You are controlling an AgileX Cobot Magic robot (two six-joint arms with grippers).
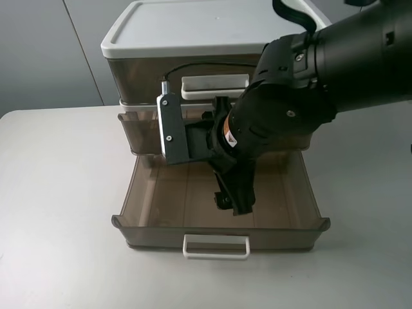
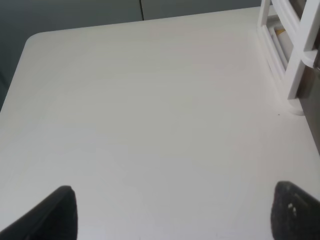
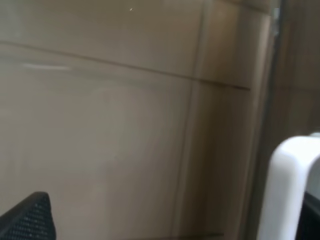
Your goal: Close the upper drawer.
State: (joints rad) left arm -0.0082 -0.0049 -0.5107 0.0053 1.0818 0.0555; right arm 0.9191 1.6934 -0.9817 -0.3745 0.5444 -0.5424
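The upper drawer [image 1: 136,129], the middle tier of the smoky-brown three-drawer unit, sticks out a little from the unit. Its white handle is hidden behind my right arm in the exterior view. My right gripper [image 1: 233,193] hangs in front of it, over the bottom drawer. In the right wrist view the right gripper [image 3: 167,220] is open against brown translucent plastic, and a white loop handle [image 3: 290,185] stands close to one fingertip [image 3: 27,220]. I cannot tell which drawer that handle belongs to. My left gripper [image 2: 172,215] is open and empty over the bare white table.
The bottom drawer [image 1: 135,222] is pulled far out, with its white handle [image 1: 215,246] at the front. The top drawer [image 1: 138,77] under the white lid [image 1: 193,26] is shut. The drawer unit's white frame shows at the right of the left wrist view.
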